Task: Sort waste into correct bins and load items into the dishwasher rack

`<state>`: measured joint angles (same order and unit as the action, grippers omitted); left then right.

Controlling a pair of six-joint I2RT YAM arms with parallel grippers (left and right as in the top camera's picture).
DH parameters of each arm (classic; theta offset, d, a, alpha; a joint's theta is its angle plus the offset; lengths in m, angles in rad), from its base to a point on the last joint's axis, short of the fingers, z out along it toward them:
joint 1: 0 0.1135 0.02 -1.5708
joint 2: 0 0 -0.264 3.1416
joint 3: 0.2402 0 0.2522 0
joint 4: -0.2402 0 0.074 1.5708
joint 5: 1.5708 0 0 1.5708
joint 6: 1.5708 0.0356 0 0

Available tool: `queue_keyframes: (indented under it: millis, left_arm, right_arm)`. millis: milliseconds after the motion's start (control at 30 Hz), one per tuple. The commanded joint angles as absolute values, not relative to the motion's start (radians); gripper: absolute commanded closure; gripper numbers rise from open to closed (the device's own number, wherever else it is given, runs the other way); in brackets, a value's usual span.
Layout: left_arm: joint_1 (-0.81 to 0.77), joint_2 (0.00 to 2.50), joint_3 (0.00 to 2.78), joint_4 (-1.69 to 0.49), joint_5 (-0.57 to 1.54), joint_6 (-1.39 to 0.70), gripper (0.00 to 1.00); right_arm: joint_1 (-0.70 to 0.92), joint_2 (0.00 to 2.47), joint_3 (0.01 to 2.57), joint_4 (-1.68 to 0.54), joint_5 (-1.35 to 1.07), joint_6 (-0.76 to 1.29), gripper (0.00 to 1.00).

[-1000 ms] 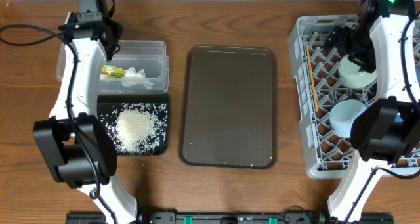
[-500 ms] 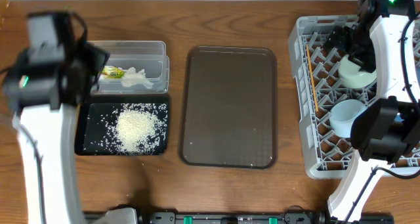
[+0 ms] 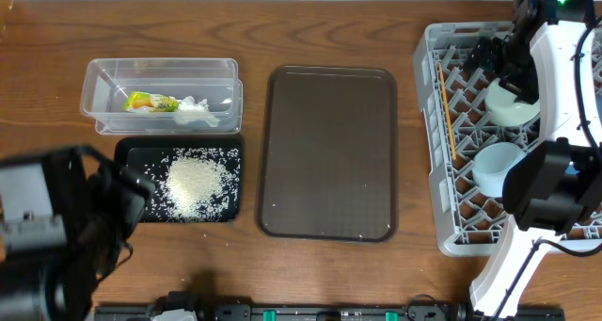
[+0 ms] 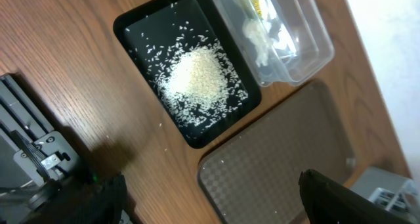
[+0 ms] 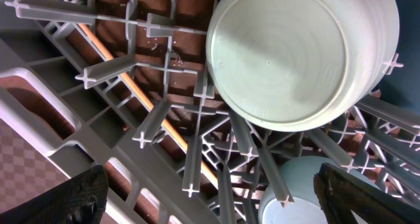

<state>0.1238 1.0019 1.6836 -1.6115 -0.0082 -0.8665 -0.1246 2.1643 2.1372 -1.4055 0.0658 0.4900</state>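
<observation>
The clear tub [image 3: 221,74] at the back left holds the yellow-green wrapper [image 3: 150,102] and the white tissue [image 3: 198,113]. The black tray [image 3: 130,155] in front of it holds the rice [image 3: 196,183]; tray and rice also show in the left wrist view [image 4: 193,79]. My left gripper [image 4: 216,204] is open and empty, high above the table near the black tray's front edge. The grey rack [image 3: 431,170] on the right holds two mint bowls [image 5: 302,53] [image 5: 298,191] and the wooden stick [image 5: 151,99]. My right gripper [image 5: 223,198] is open and empty just above them. The blue dish and the pink cup are hidden.
A large dark brown serving tray [image 3: 327,152] lies in the middle, with a few rice grains on it. My left arm [image 3: 56,236] is a blur at the front left. My right arm [image 3: 555,95] stretches over the rack.
My left arm has swung from above the clear tub to the front left of the table, uncovering the tub and the black tray. The right arm has not moved.
</observation>
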Motion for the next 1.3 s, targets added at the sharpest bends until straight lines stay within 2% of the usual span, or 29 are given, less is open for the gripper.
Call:
queue_keyframes:
  millis: [0,367,600,867,1033,1267]
  left_arm:
    - [0.128,0.969,1.690,-1.689,-0.010,-0.857,0.13]
    - [0.091,0.924,1.616,-1.651,-0.034,-0.465,0.12]
    - [-0.043,0.698,1.198,-1.195,-0.033,-0.323,0.12]
    - [-0.057,0.321,0.625,-0.645,-0.033,-0.299,0.12]
    - [-0.057,0.128,0.368,-0.403,-0.032,-0.265,0.12]
    - [-0.057,0.043,0.158,-0.147,-0.034,-0.262,0.12]
  right_arm:
    - [-0.123,2.132,2.138,-1.406,0.067,0.501,0.01]
    - [-0.123,2.132,2.139,-1.406,0.067,0.501,0.01]
    - [-0.123,2.132,2.138,-1.406,0.067,0.501,0.01]
    - [-0.123,2.132,2.138,-1.406,0.067,0.501,0.01]
    - [-0.123,2.132,2.138,-1.406,0.067,0.501,0.01]
    - [-0.123,2.132,2.138,-1.406,0.067,0.501,0.01]
